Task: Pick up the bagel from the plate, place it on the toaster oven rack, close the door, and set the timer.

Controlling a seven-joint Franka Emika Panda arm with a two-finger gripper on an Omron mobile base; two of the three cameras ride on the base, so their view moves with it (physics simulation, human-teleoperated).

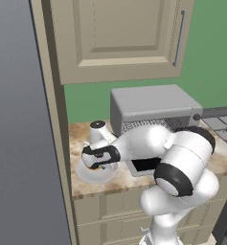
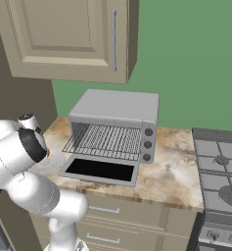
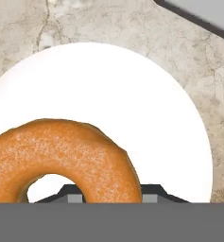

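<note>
The orange-brown bagel (image 3: 66, 151) lies on the white plate (image 3: 132, 94), toward one edge of it. My gripper (image 3: 112, 196) comes down from above and straddles one side of the ring. One fingertip (image 3: 74, 197) is in the hole, the other sits against the outer edge, and both touch the bagel. In the left base view the gripper (image 1: 103, 165) hangs low over the plate (image 1: 93, 177), left of the toaster oven (image 1: 153, 105). The door (image 2: 100, 170) lies folded down flat, and the toaster oven rack (image 2: 110, 139) shows bare in the cavity.
Knobs (image 2: 148, 144) run down the oven's right front. A stove (image 2: 220, 181) stands at the counter's right end. A beige wall cabinet (image 2: 63, 34) hangs overhead, and a tall panel (image 1: 52, 119) bounds the counter on the left. My arm's elbow (image 1: 184, 160) fills the space before the oven.
</note>
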